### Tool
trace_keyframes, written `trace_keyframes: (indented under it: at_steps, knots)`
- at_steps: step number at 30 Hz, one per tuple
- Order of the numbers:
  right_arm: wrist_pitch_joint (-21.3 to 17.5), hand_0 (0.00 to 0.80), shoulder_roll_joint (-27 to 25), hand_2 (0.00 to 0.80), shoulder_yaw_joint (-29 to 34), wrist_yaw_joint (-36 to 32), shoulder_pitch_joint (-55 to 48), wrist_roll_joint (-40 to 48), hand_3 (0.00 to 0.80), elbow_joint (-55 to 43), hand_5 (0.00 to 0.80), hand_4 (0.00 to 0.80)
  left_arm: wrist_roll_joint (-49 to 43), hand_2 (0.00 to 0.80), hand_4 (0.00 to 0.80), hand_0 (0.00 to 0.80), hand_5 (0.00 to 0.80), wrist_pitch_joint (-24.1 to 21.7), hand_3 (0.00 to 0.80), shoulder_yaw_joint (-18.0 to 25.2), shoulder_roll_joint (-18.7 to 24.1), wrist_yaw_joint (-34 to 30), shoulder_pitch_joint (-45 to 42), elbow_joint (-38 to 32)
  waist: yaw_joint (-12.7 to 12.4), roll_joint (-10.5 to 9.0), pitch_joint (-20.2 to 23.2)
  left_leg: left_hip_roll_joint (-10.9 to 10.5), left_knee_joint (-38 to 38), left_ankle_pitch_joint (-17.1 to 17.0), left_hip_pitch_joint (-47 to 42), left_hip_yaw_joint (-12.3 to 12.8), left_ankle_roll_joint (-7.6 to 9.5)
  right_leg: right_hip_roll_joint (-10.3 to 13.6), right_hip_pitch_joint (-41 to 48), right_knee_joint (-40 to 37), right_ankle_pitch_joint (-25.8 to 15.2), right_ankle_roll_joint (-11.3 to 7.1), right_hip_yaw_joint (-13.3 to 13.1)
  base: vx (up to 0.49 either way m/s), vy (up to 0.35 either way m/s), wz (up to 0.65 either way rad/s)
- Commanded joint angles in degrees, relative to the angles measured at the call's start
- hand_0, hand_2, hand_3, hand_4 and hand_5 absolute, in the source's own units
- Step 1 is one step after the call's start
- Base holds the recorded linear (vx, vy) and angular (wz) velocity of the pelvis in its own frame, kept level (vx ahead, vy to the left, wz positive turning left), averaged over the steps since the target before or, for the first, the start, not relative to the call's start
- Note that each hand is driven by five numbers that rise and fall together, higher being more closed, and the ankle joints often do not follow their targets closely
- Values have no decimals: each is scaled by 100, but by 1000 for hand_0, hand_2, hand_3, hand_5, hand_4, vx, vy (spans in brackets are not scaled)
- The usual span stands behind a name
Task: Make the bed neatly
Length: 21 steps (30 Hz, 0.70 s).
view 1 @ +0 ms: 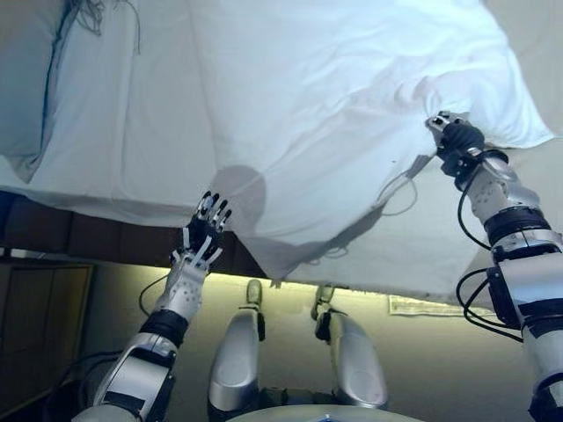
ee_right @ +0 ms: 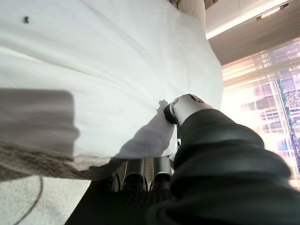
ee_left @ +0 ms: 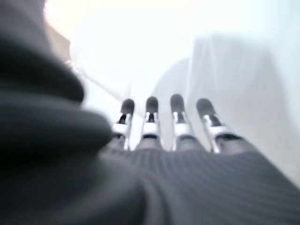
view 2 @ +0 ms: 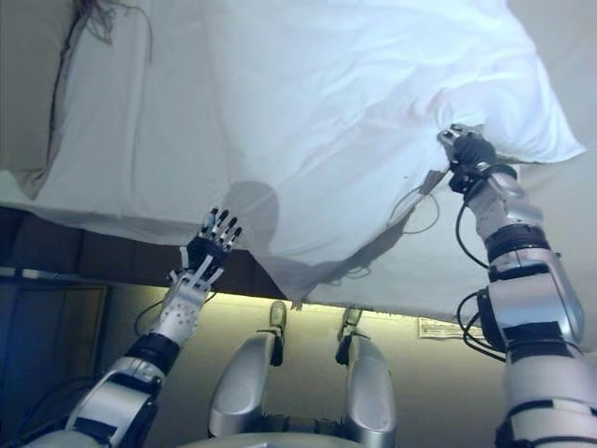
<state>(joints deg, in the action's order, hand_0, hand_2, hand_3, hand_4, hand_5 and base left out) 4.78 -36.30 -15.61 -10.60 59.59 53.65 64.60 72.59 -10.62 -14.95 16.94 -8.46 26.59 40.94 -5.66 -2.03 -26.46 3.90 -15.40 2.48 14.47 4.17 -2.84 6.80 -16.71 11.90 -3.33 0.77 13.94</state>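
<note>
A duvet (view 1: 334, 114) is lying across the bed (view 1: 106, 167), covering its middle and right part, with its near corner hanging over the bed's near edge toward the floor (view 1: 422, 360). A pillow (view 1: 26, 79) is sitting at the far left, beside the duvet. The right hand (view 1: 453, 141) is resting at the duvet's right edge, its fingers curled round a fold of the cloth. The left hand (view 1: 204, 230) is hovering at the bed's near edge, left of the hanging corner, fingers straight, apart from the duvet. A paper (view 1: 431, 306) is lying on the floor under the bed's right side.
</note>
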Motion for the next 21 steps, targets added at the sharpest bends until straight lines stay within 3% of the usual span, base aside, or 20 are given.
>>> trace_keyframes:
  at_steps: [1,9,13,21]
  knots:
    - [-413,800,43,800,-178,-16,282,504,800,-818,800,800,398,0,0,0,0,249,0,-374,-186,39,259,104,-5,-321,339,235,-18,-203,278,-111,-84,89,235,-26,203,-374,81,0,-125,-4]
    - [-392,800,344,800,-380,26,466,754,800,-1017,800,800,1131,0,0,0,0,1190,0,-746,-691,-359,631,408,111,-573,314,336,102,-186,214,-68,-92,-64,363,-231,119,-405,25,0,-95,-3]
    - [-449,800,575,800,-496,46,549,762,800,-1159,800,800,1372,0,0,0,0,1883,0,-940,-976,-604,749,636,189,-615,315,359,166,-176,147,-2,-95,-87,423,-313,97,-411,-32,1,-48,-6]
    - [-504,800,857,800,-661,198,778,681,800,-1330,800,800,2749,0,0,0,0,2607,0,-1079,-1318,-154,837,882,257,-630,219,378,65,-143,221,18,-130,-87,405,-336,76,-413,-81,-15,-43,-2]
